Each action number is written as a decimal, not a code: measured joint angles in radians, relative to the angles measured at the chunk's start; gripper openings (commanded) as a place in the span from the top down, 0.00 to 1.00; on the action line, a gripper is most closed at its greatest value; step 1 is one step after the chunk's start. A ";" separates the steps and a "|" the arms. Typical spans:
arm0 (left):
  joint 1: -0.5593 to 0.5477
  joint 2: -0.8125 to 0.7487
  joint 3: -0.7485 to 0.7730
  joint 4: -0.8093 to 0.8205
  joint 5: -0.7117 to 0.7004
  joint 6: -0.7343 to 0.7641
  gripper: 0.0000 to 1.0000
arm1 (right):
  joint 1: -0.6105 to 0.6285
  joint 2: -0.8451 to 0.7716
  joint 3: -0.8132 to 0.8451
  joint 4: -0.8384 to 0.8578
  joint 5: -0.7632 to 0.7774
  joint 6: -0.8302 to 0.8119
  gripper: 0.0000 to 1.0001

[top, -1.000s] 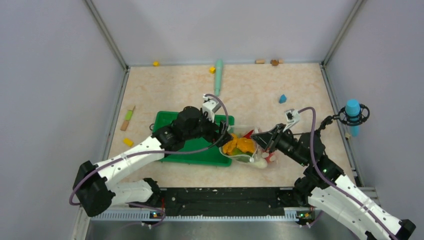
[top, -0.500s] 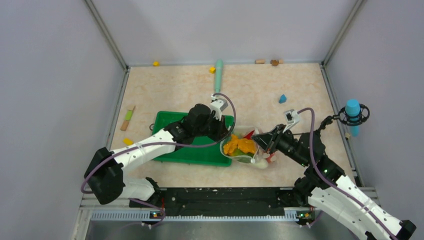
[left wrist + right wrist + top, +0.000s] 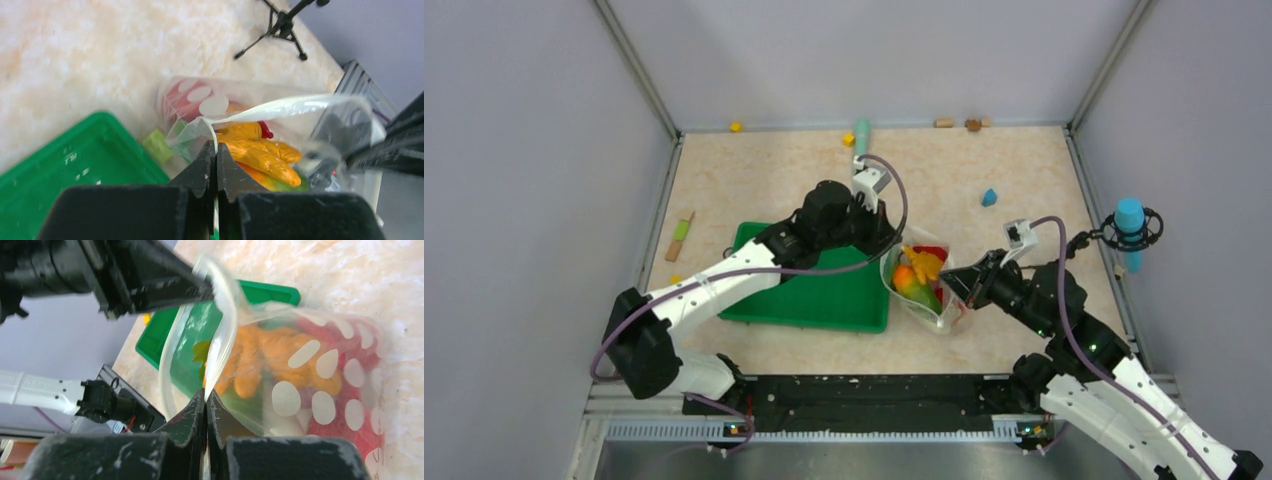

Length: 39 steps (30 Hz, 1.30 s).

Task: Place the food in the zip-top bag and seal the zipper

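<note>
The zip-top bag is hanging between your two claws, just beside the right end of the green tray, with its mouth opening upward. The food is already lying inside. From above you are seeing the yellow-orange bunch, the mango under it and something red at the far end.

Your left claw is pinching the far end of the mouth, and its fingers are pressing fully together on the film. Your right claw is gripping the near right end in the same way, closed on the plastic.

The top view is not showing the zipper clearly. The left wrist camera is showing it as a pale strip running from the closed fingertips toward the other arm, and it is not pressed shut there. The right wrist camera is showing what the other two are hiding: the dotted side wall of the bag, with red food glowing behind the white dots. Whether the bottom of the bag is touching the desk, I cannot tell.

The desk is pale and marbled. A teal stick and a yellow block are lying near the far edge, and a blue block is lying right of center. Grey walls are closing in three sides, and a teal microphone is standing at the right.
</note>
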 measured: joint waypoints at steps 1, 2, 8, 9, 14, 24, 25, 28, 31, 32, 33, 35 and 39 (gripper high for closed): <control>0.000 0.021 0.031 0.002 0.005 0.005 1.00 | 0.000 -0.005 0.002 -0.008 -0.011 -0.003 1.00; 0.000 0.049 0.069 -0.002 0.017 0.011 1.00 | 0.000 -0.008 0.005 -0.018 -0.031 -0.006 1.00; 0.000 0.200 0.246 -0.024 0.107 0.041 1.00 | 0.000 0.005 0.004 -0.022 -0.154 -0.004 1.00; 0.000 0.241 0.297 -0.038 0.138 0.049 1.00 | 0.000 0.014 0.002 -0.010 -0.171 0.001 1.00; -0.003 0.317 0.422 -0.074 0.259 0.071 1.00 | 0.000 0.077 -0.038 0.147 -0.253 0.066 1.00; -0.024 0.395 0.551 -0.121 0.366 0.096 0.38 | 0.000 0.040 -0.178 0.391 -0.180 0.243 1.00; -0.024 0.398 0.551 -0.127 0.367 0.105 0.35 | 0.000 0.017 -0.201 0.395 -0.156 0.257 1.00; -0.024 0.395 0.527 -0.129 0.349 0.111 0.06 | 0.000 -0.082 -0.270 0.396 -0.076 0.302 1.00; -0.024 0.349 0.429 -0.103 0.311 0.124 0.03 | 0.000 -0.180 -0.301 0.383 -0.010 0.329 1.00; -0.024 0.323 0.387 -0.101 0.293 0.122 0.03 | 0.000 -0.198 -0.305 0.381 0.006 0.334 1.00; -0.024 0.291 0.340 -0.095 0.272 0.122 0.03 | 0.000 -0.214 -0.309 0.380 0.023 0.340 1.00; -0.024 0.217 0.259 -0.090 0.232 0.123 0.03 | 0.000 -0.233 -0.320 0.379 0.047 0.351 1.00; -0.024 0.020 0.106 -0.049 0.165 0.119 0.03 | 0.000 -0.231 -0.339 0.388 0.065 0.365 1.00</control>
